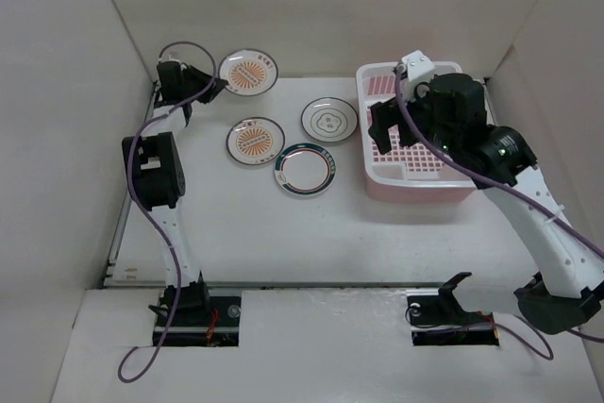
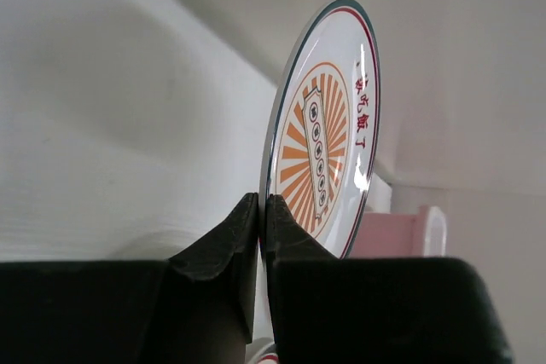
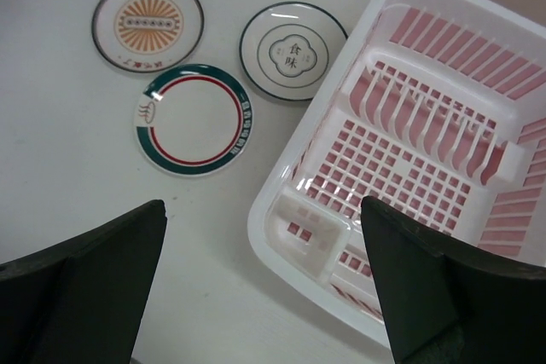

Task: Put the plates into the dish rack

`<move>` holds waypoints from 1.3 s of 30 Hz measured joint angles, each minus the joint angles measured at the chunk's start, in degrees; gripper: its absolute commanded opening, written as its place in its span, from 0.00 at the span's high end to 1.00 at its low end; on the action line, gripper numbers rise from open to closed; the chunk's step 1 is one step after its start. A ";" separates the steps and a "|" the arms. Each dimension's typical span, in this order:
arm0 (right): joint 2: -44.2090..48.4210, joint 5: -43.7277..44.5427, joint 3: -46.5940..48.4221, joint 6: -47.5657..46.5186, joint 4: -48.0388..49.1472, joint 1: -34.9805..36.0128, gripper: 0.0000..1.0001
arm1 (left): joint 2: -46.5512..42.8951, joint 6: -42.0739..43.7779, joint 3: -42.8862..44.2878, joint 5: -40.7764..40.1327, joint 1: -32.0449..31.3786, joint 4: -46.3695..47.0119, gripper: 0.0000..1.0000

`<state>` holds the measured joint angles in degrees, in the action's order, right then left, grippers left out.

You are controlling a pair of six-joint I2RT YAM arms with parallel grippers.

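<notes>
My left gripper (image 1: 213, 88) is shut on the rim of an orange sunburst plate (image 1: 248, 72) at the back left. In the left wrist view the gripper (image 2: 263, 210) pinches that plate's (image 2: 328, 125) edge. On the table lie a second sunburst plate (image 1: 256, 140), a grey flower plate (image 1: 329, 120) and a green-rimmed plate (image 1: 304, 169). The pink dish rack (image 1: 415, 182) stands at the right and holds no plates. My right gripper (image 1: 381, 129) hovers open and empty over the rack's left rim (image 3: 297, 159). The right wrist view shows the gripper (image 3: 262, 206), the sunburst plate (image 3: 148, 21), flower plate (image 3: 293, 50) and green-rimmed plate (image 3: 195, 118).
White walls close in the table at the back and on both sides. The rack's corner (image 2: 401, 232) shows behind the held plate. The divider prongs (image 3: 426, 108) run across the rack's middle. A small corner cup compartment (image 3: 307, 219) sits by my right gripper.
</notes>
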<state>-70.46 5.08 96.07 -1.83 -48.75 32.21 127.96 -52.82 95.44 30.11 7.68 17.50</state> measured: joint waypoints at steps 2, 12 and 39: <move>-0.33 1.38 -2.91 -1.84 1.99 1.73 0.00 | -2.19 0.37 3.02 0.00 -0.37 -2.97 1.00; -14.64 10.64 -0.74 -22.80 16.31 15.17 0.00 | -16.96 -3.06 13.92 -5.09 -0.17 -33.77 1.00; -36.04 2.14 13.70 -39.74 23.71 18.86 0.08 | -41.42 -9.29 -3.61 -6.58 -7.19 -58.97 1.00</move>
<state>-106.50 7.22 109.78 -41.56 -25.04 51.07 86.54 -62.11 91.83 23.53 0.49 -41.47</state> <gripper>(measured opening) 0.921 0.029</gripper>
